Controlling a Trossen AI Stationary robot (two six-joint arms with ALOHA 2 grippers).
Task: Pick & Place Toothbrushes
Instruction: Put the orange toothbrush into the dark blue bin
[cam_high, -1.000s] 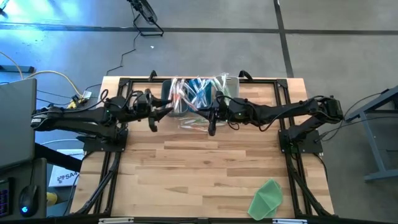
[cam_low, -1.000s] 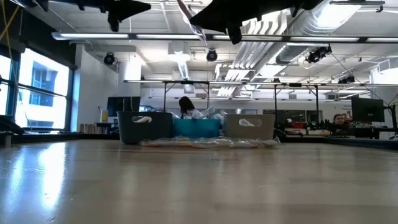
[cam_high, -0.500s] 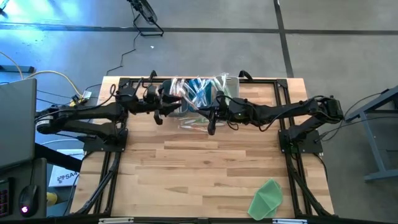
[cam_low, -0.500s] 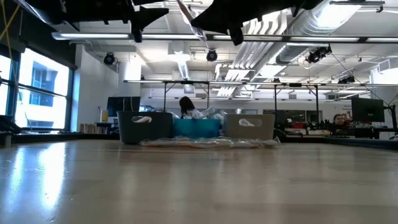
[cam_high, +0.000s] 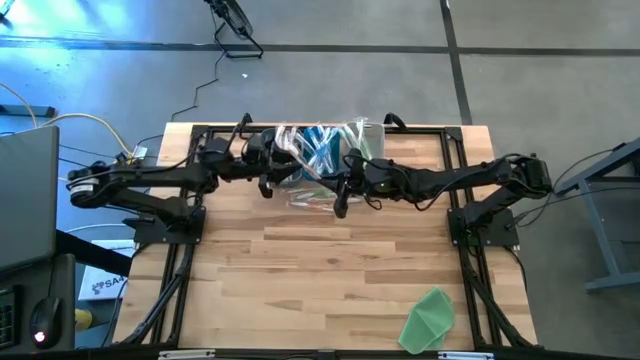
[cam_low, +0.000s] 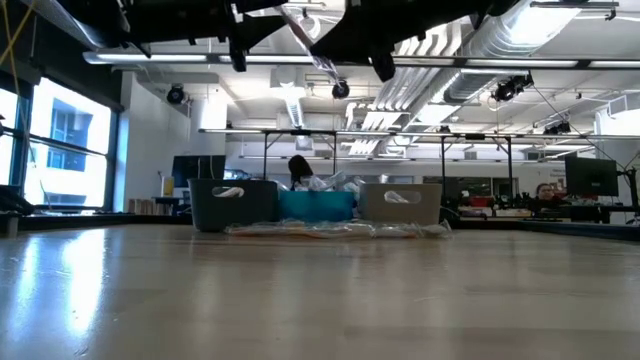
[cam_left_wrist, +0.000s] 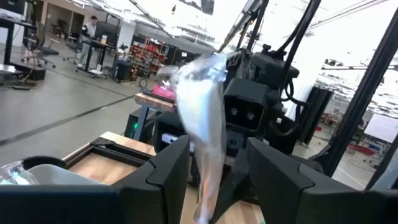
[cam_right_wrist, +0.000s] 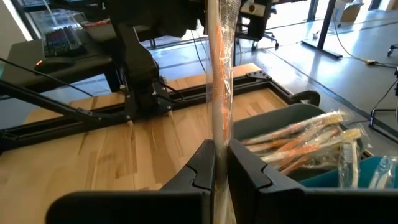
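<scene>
The right gripper (cam_right_wrist: 220, 163) is clamped on 1 wrapped toothbrush (cam_right_wrist: 221, 74) and holds it up high over the back of the table (cam_high: 330, 270). The left gripper (cam_left_wrist: 217, 163) has its fingers apart around the other end of that toothbrush. More toothbrushes (cam_high: 318, 150) lie in the bins (cam_low: 233, 203) below.

Wrapped toothbrushes (cam_high: 318, 152) fill the far-edge bins, one orange toothbrush (cam_right_wrist: 219, 74) upright in clear wrap.
</scene>
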